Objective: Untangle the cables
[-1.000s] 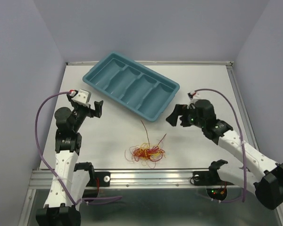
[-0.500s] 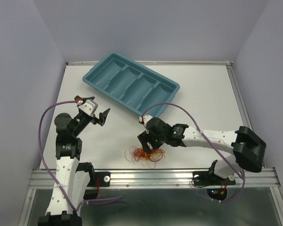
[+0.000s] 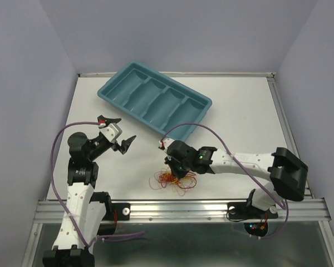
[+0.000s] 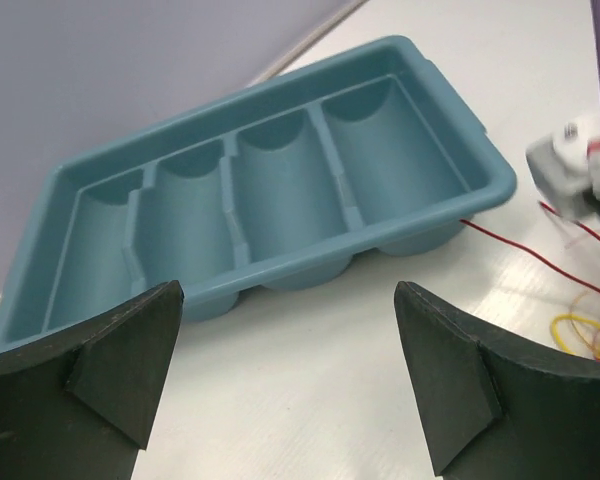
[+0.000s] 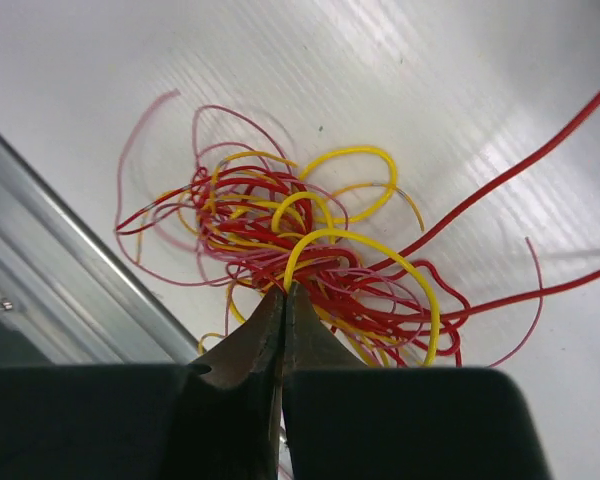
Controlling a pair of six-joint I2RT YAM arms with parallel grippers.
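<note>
The cables (image 3: 173, 181) lie as a small tangle of thin red, yellow and pink wires near the table's front edge, with one red strand running toward the tray. My right gripper (image 3: 177, 173) is down on the tangle's upper side. In the right wrist view its jaws (image 5: 283, 291) are pressed together at the tangle (image 5: 280, 235), and a yellow loop comes out from the tips. My left gripper (image 3: 121, 132) hangs open to the left, apart from the wires; its fingers (image 4: 288, 295) frame bare table, with wire ends (image 4: 580, 325) at the far right.
A teal tray (image 3: 208, 103) with several compartments sits diagonally at the back, and shows close ahead in the left wrist view (image 4: 310, 262). A metal rail (image 3: 183, 208) runs along the front edge just below the tangle. Purple arm cables loop beside each arm.
My right arm swung in from the right side, came down on the tangle and shut its jaws there. My left gripper drifted slightly right and stayed open.
</note>
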